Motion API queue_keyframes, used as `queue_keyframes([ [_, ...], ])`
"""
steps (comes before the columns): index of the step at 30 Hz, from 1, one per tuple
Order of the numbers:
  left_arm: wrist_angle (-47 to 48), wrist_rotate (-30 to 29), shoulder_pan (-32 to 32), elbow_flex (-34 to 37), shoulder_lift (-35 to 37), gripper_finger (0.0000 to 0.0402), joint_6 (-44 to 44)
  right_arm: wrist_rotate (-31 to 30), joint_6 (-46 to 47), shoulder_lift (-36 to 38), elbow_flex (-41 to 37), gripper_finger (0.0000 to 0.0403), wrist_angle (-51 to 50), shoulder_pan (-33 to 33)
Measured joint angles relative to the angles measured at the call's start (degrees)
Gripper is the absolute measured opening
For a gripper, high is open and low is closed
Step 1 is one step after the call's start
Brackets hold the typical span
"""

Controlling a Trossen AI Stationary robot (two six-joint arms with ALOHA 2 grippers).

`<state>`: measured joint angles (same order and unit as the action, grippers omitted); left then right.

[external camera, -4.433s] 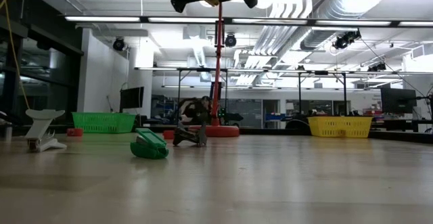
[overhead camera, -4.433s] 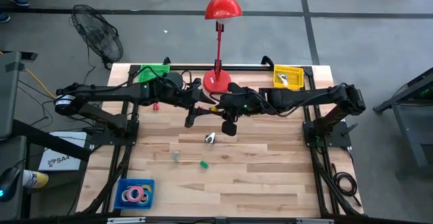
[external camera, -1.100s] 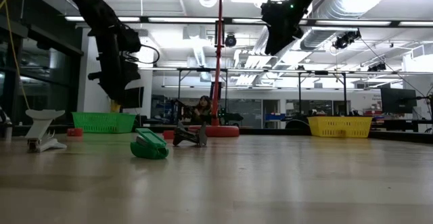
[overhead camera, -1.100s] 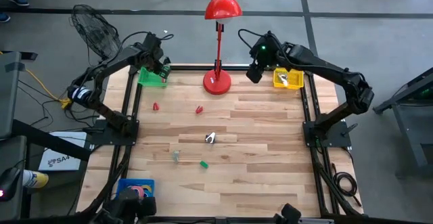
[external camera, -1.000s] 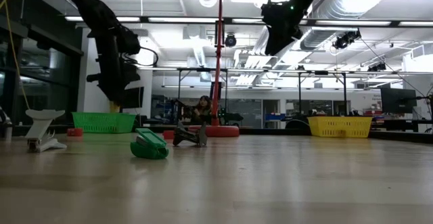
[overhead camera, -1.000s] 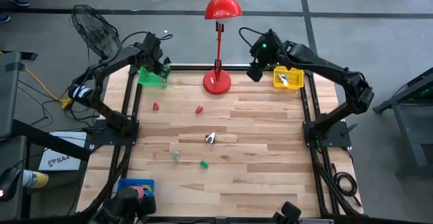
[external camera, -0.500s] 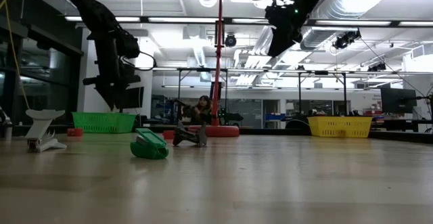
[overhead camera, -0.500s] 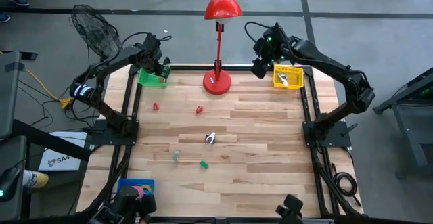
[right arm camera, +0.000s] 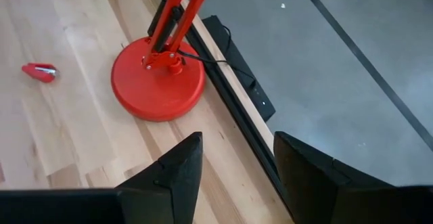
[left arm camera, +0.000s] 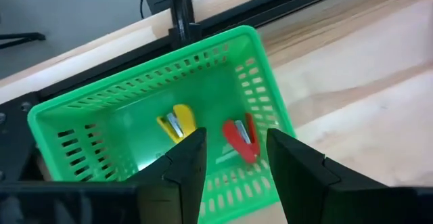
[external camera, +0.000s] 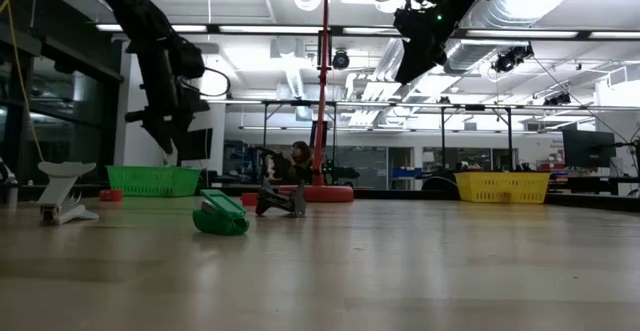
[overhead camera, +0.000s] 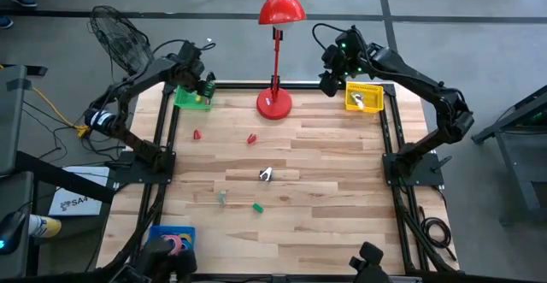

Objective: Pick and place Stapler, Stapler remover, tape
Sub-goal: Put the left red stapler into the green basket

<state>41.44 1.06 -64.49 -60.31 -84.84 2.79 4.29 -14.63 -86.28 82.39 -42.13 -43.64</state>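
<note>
Above the green basket (overhead camera: 192, 97) at the table's far left corner hangs the left gripper (left arm camera: 233, 158), fingers spread and holding nothing, poised straight over a yellow stapler (left arm camera: 177, 124) and a red stapler (left arm camera: 241, 140) lying side by side on the basket floor. Compared with a second ago, barely shifted, only settled a little closer over the basket; compared with some four seconds back, swung well away from the table's middle, where both arms had been crowded together. Over at the far right, beside the yellow basket (overhead camera: 363, 97), hovers the right gripper (right arm camera: 233, 166), fingers likewise parted and empty, looking down on the red lamp base (right arm camera: 157, 87) and one small red stapler on the wood; drifted slightly outward within the last second. Probably a drop just finished on the left, with both arms now free for another fetch. Still loose on the boards: two small red pieces (overhead camera: 251, 138), a pale one (overhead camera: 266, 174) and a green one (overhead camera: 256, 206). Down at the near left corner, the tape (overhead camera: 175, 243) rolls sitting in the blue tray (overhead camera: 160, 232).
</note>
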Motion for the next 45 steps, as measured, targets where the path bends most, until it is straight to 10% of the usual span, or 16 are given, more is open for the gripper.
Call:
queue_keyframes([
  [14,14.9,0.7,5.0,0.0,7.7,0.0152,1.0,0.0,-1.2,0.0,0.0,0.0172,0.0,0.0],
  [28,25.4,-13.1,20.4,0.0,7.8,0.0152,24.0,3.3,-2.6,0.0,0.0,0.0170,4.3,-6.7],
  [45,26.5,-15.6,29.9,0.0,7.5,0.0152,41.5,10.3,-5.3,-0.4,0.0,0.0170,5.1,-11.1],
])
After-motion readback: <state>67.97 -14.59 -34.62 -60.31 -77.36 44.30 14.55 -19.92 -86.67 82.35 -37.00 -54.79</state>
